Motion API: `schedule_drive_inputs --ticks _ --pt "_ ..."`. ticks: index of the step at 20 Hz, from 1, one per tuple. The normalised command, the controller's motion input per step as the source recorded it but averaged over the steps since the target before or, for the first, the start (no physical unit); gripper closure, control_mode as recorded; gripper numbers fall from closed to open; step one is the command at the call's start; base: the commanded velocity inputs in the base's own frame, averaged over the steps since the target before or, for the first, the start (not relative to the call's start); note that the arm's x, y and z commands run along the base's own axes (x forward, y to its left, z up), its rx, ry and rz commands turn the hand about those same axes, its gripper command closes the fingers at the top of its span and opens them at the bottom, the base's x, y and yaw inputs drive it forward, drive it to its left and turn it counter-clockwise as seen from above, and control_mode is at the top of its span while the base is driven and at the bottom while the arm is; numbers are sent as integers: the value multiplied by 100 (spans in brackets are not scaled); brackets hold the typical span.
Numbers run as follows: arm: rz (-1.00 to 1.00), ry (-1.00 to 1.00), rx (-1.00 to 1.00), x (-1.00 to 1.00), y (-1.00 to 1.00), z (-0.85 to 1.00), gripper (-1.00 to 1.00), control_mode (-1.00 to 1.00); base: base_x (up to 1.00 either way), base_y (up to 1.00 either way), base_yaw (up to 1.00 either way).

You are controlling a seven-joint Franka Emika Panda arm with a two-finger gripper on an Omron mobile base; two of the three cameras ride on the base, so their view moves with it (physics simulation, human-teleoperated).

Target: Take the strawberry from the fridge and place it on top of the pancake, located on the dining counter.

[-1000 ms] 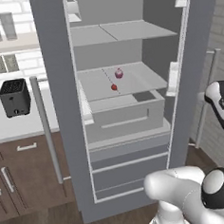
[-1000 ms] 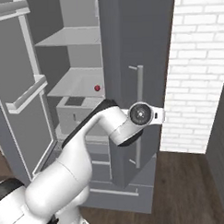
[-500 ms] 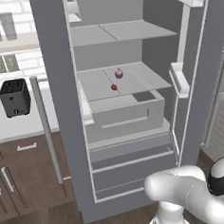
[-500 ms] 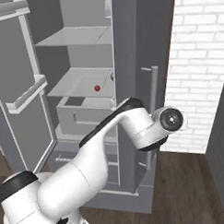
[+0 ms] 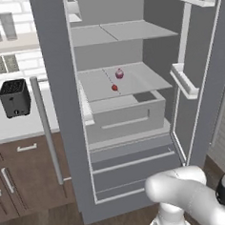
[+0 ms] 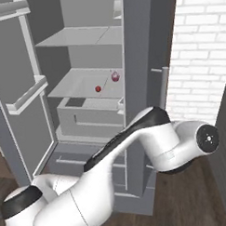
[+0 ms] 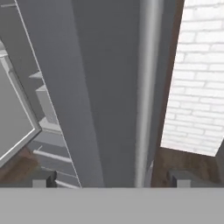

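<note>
Grey fridge (image 5: 133, 108) stood with its door swung wider than a second before, strawberry (image 5: 114, 87) exposed on the shelf (image 5: 145, 80). Pincer (image 7: 111, 179), seemingly just off the handle (image 7: 146, 87), had opened wide, leaving the reach inside next.

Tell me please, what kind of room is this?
Most likely a home kitchen: an open grey fridge with a strawberry on its shelf, a black toaster on a white worktop, and brown cabinets below.

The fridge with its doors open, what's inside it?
On the middle shelf of the fridge lie a tiny red strawberry and, behind it, a pinkish-purple round item. The upper shelf looks bare. The drawers' contents are hidden by their fronts.
</note>
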Motion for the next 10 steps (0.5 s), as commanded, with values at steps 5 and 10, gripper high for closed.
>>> schedule_drive_inputs --ticks 5,10 --pt "1 5 -29 -80 83 49 -100 -100 0 0 0" --pt "0 13 -47 -23 100 17 -100 -100 0 0 0"
